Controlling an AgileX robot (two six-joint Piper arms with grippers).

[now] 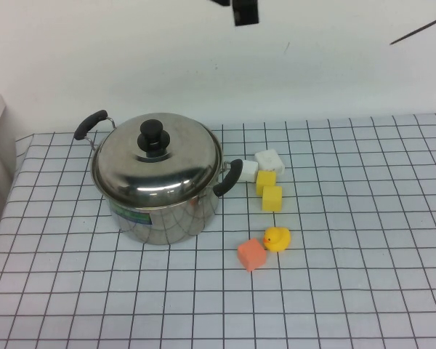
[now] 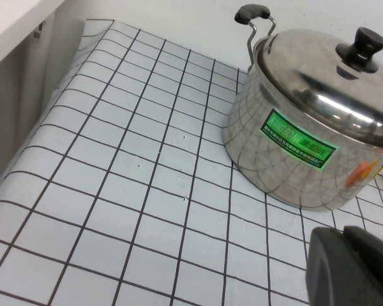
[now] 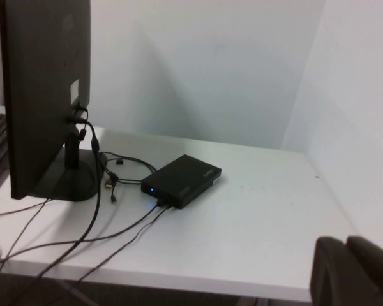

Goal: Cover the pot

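The pot [image 1: 158,211] stands left of centre on the checked worktop [image 1: 349,291], its lid [image 1: 157,158] seated on the rim. The left tool [image 2: 351,268] hangs near the pot; the right tool [image 3: 354,271] faces a desk. Both are closed, holding nothing.

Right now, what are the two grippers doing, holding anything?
Left gripper: near the pot, fingers closed, holding nothing.
Right gripper: by a side desk, closed, holding nothing.
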